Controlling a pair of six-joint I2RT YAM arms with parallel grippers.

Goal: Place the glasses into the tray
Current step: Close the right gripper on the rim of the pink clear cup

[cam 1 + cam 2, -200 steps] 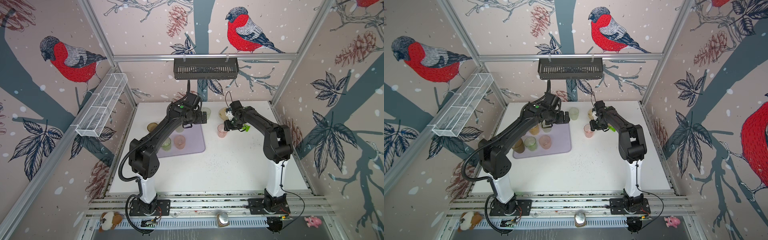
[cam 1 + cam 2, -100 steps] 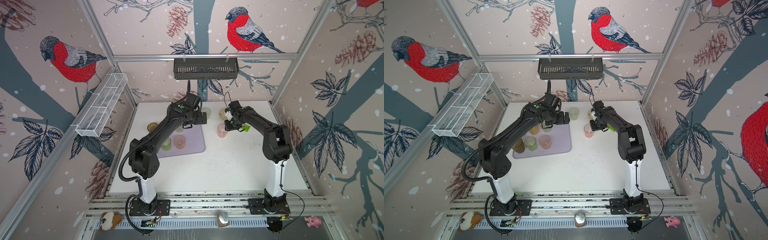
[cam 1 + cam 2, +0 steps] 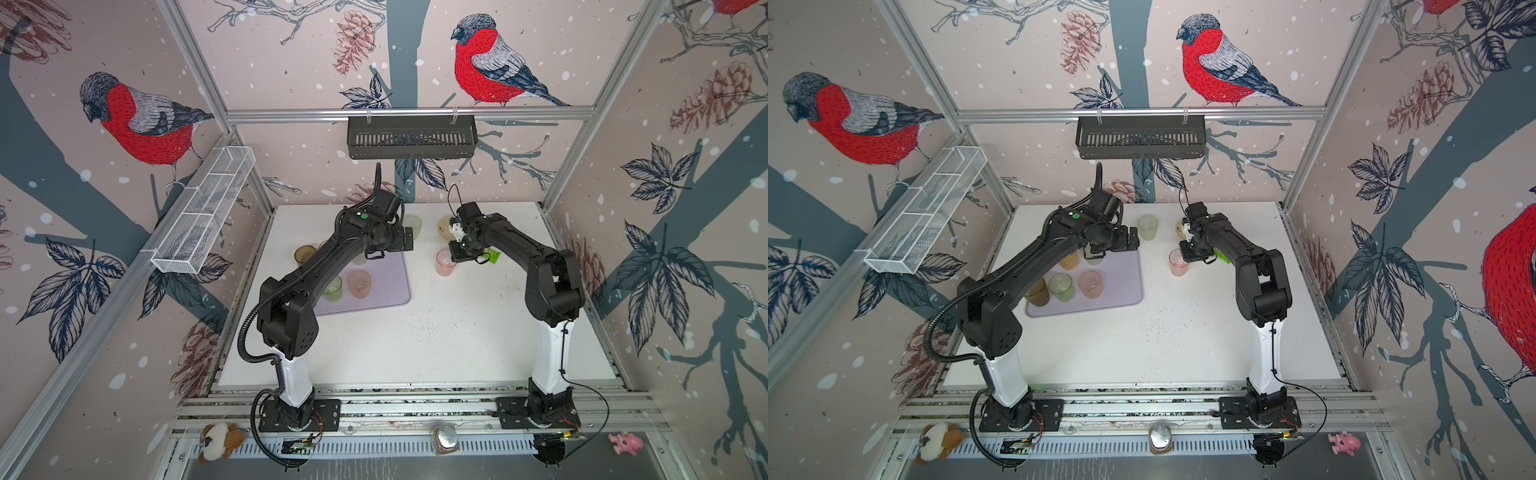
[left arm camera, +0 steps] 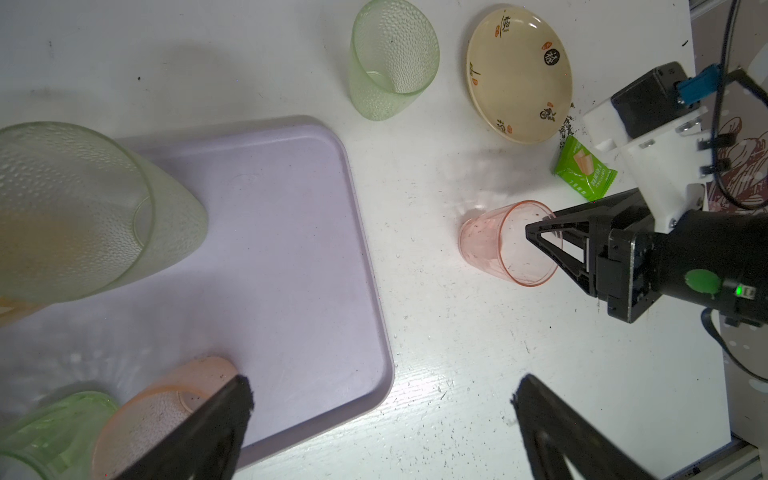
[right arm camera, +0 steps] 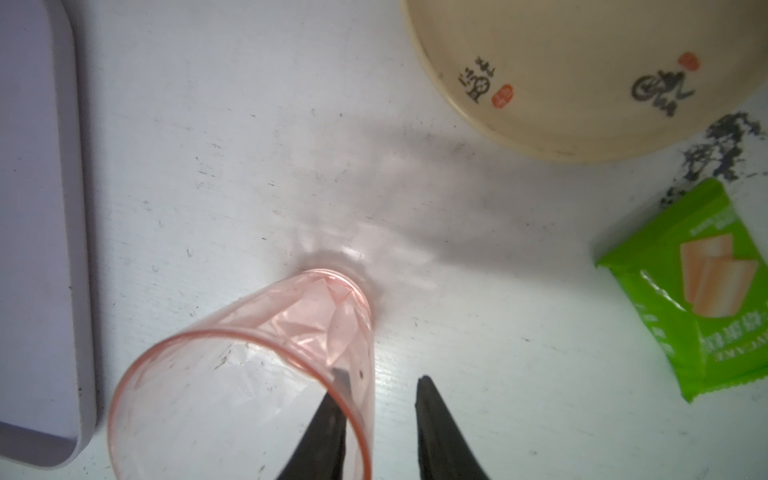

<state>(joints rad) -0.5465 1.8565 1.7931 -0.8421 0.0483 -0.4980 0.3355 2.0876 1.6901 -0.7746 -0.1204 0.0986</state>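
Above white table (image 3: 436, 340), left pincer (image 4: 382, 395) gapes; right pincer (image 5: 379, 376), narrow, seemingly straddles pink glass (image 5: 257, 332).

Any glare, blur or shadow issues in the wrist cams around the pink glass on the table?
Left wrist view: the near pale glass is out of focus, and a glare patch sits on the table by the tray corner. Right wrist view: the pink glass is fairly sharp, throwing a soft shadow and light streaks toward the plate; the right gripper fingertips are dark and soft-edged.
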